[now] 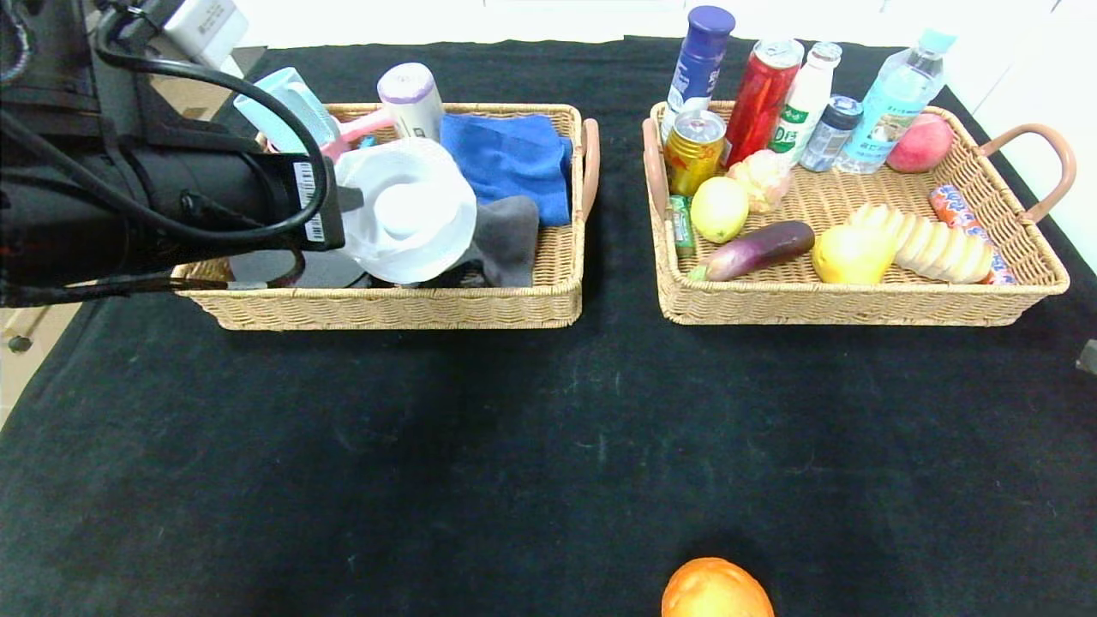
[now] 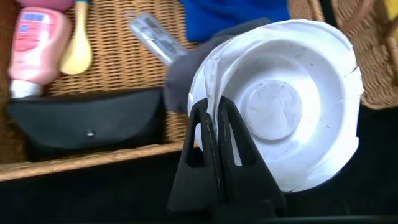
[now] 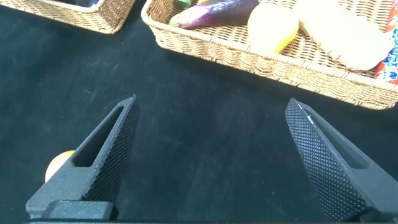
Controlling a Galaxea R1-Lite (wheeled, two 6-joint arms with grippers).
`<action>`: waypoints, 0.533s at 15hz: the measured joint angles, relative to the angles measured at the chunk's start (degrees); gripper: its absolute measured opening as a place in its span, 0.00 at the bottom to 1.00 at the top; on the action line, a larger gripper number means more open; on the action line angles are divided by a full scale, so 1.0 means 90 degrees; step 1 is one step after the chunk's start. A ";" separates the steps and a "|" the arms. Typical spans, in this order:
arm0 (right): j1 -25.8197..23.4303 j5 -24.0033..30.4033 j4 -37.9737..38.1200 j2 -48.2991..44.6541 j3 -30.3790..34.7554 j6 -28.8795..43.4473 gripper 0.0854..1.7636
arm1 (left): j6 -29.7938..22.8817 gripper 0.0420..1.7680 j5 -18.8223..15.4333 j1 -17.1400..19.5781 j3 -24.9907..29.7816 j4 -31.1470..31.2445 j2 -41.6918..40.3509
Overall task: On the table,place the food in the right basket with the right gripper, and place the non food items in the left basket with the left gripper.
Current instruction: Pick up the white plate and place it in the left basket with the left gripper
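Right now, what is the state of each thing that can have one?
Left gripper: shut on the white bowl, over the left basket.
Right gripper: open, holding nothing, above the table.
Orange: on the table, not in a basket.
Pear: in the right basket.
Bread: in the right basket.

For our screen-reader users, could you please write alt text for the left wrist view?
The left hand, shut, grips the rim of a round white bowl at the left basket, which holds a black case and pink bottle.
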 joint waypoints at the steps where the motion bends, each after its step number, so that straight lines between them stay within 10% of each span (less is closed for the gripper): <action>1: 0.0000 0.0000 0.0003 0.0000 0.0000 0.0003 0.97 | -0.0003 0.04 -0.0118 0.0267 -0.0016 -0.0005 -0.0012; 8: 0.0015 -0.0005 0.0000 0.0000 0.0026 -0.0027 0.97 | -0.0005 0.04 -0.0767 0.1504 -0.0555 -0.0003 0.0359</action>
